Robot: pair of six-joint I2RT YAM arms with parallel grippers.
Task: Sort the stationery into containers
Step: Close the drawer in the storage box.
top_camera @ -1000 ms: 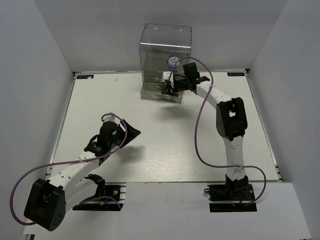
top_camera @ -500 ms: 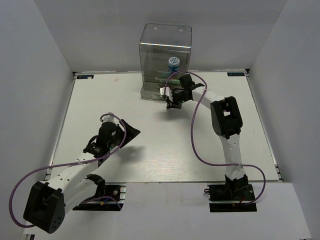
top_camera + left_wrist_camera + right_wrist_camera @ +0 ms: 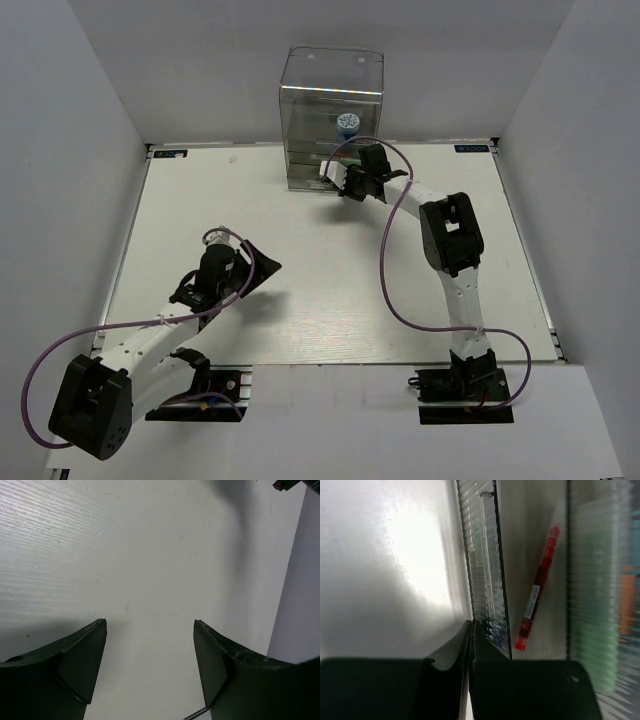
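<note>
The clear container (image 3: 332, 100) stands at the table's far edge, with the blue-and-white jar (image 3: 348, 123) in an upper compartment. My right gripper (image 3: 336, 181) is shut, low against the container's front. In the right wrist view its closed fingertips (image 3: 471, 623) touch the ribbed clear drawer front (image 3: 487, 570), holding nothing. A red pen (image 3: 538, 587) lies inside that drawer. Green (image 3: 597, 630) and orange (image 3: 627, 597) markers show blurred behind ribbed plastic. My left gripper (image 3: 262, 267) is open over bare table at the near left; nothing lies between its fingers (image 3: 87, 660).
White walls close in the table (image 3: 300, 300) on the left, right and back. The right arm's purple cable (image 3: 392, 270) loops over the table's right half. The left arm's cable (image 3: 60, 350) hangs off the near left corner.
The right gripper, shut throughout, drew back toward me and down, then moved in against the container's front. The lower drawer front now sits further in. The left arm has barely moved.
</note>
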